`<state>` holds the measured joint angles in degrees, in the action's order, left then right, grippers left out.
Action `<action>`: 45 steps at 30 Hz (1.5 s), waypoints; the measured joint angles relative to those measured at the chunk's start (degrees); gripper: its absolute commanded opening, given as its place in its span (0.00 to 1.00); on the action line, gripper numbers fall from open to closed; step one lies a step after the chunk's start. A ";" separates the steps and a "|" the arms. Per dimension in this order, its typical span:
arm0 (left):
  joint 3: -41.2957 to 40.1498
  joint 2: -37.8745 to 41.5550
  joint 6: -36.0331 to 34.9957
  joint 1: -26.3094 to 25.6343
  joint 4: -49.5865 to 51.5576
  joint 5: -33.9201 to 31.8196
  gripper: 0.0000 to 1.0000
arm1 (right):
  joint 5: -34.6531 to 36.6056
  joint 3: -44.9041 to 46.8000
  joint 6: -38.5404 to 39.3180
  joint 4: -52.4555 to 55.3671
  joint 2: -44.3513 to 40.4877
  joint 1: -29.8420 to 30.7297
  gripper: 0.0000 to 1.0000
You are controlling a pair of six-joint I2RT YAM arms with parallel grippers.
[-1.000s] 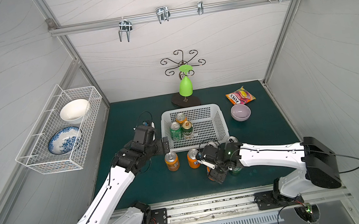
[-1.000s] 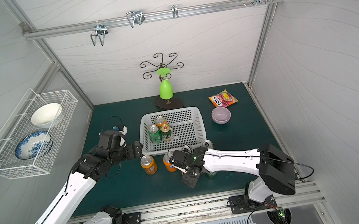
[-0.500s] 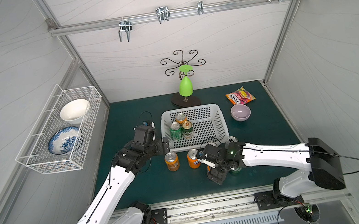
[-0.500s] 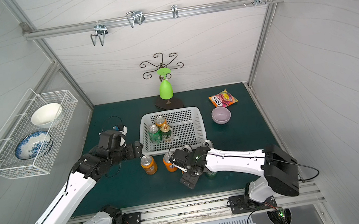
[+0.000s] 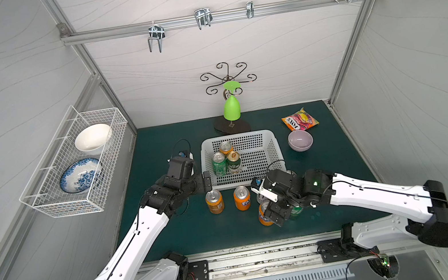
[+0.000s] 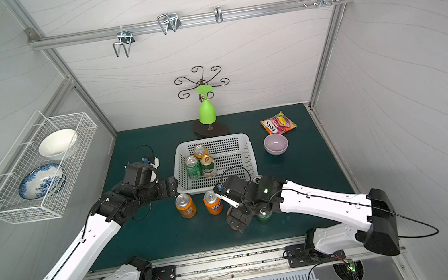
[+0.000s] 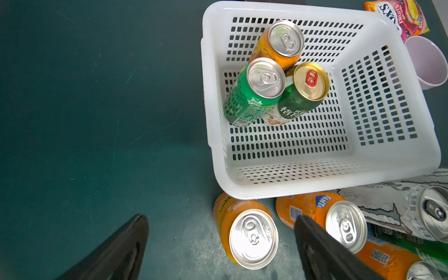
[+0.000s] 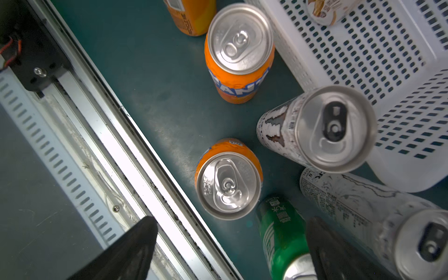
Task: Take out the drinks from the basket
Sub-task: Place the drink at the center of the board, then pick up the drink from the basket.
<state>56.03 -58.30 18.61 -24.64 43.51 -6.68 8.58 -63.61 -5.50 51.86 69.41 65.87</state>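
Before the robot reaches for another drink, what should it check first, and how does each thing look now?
1. Drinks left in the basket: ok, three stand upright there: orange can, green can, gold-topped can.
2. Left gripper free: ok, fingers spread, nothing between them.
3. Right gripper free: ok, fingers spread; the orange can below it stands on the table.
4. Left gripper's way in: cannot tell; it sits outside the basket's near corner, so the wall may need clearing.
5. The three basket cans cluster tightly: not ok for an easy grab; fingers may bump a neighbour.
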 measured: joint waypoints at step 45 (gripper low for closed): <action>44.85 -53.09 -16.55 0.00 18.84 4.92 0.88 | -18.05 -3.32 9.86 -1.20 -12.87 -36.00 0.99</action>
<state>100.88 -111.39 2.07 -24.64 62.35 -1.76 -9.47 -66.94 4.36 50.65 56.53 29.87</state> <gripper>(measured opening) 0.877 0.990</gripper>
